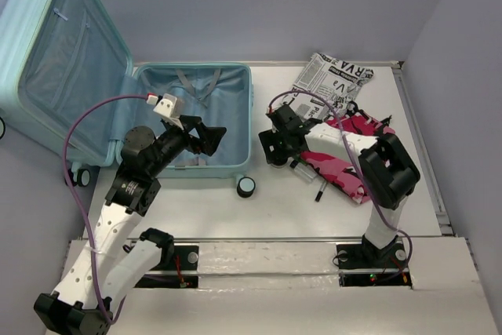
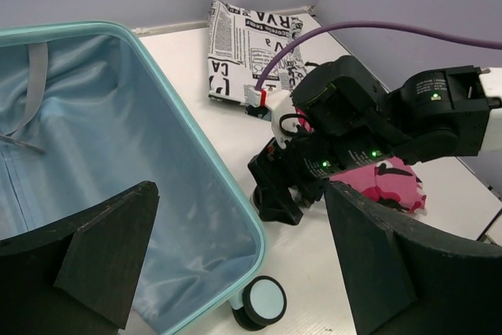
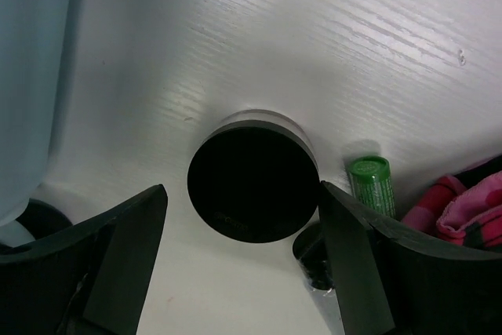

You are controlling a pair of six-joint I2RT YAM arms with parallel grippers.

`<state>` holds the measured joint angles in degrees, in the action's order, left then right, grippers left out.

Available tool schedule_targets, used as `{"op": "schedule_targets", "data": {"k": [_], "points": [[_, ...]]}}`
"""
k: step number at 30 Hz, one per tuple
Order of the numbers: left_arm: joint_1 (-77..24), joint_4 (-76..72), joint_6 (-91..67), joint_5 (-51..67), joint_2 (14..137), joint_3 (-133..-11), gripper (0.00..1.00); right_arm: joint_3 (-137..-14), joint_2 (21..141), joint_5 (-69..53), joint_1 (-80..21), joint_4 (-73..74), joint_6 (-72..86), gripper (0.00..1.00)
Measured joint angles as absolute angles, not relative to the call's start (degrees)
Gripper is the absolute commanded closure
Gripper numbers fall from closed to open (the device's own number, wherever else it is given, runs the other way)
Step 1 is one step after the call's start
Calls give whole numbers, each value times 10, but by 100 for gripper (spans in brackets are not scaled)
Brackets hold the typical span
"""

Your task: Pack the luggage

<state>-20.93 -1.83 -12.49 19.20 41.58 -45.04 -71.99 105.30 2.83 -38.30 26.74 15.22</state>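
Observation:
The pale aqua luggage lies open, its lid standing at the left, its lined base holding only straps. My left gripper is open and empty above the base's right part; in the left wrist view it hangs over the luggage rim and a caster wheel. My right gripper points down at the table right of the luggage, open. In the right wrist view its fingers stand either side of a round black-lidded jar, not touching it.
A newspaper-print pouch lies at the back right. Pink patterned cloth lies under the right arm. A green-capped tube and a small black cap lie beside the jar. A dark pen lies near the cloth.

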Motion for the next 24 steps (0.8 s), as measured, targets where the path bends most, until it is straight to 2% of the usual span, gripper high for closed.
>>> {"op": "schedule_targets", "data": {"k": [4, 5, 6, 11, 18, 24], "points": [[-209, -18, -125, 192, 415, -450, 1, -721, 1069, 35, -387, 267, 152, 27], [-209, -18, -125, 192, 415, -450, 1, -722, 1074, 37, -387, 267, 153, 36], [-209, -18, -125, 191, 415, -450, 1, -722, 1077, 38, -387, 267, 153, 53], [-209, -18, -125, 187, 415, -450, 1, -726, 1080, 50, -387, 264, 160, 70], [-209, -15, -133, 152, 412, -450, 1, -752, 1013, 64, -388, 274, 153, 71], [-207, -12, -145, 126, 404, -450, 1, -900, 956, 43, -404, 263, 137, 71]]}}
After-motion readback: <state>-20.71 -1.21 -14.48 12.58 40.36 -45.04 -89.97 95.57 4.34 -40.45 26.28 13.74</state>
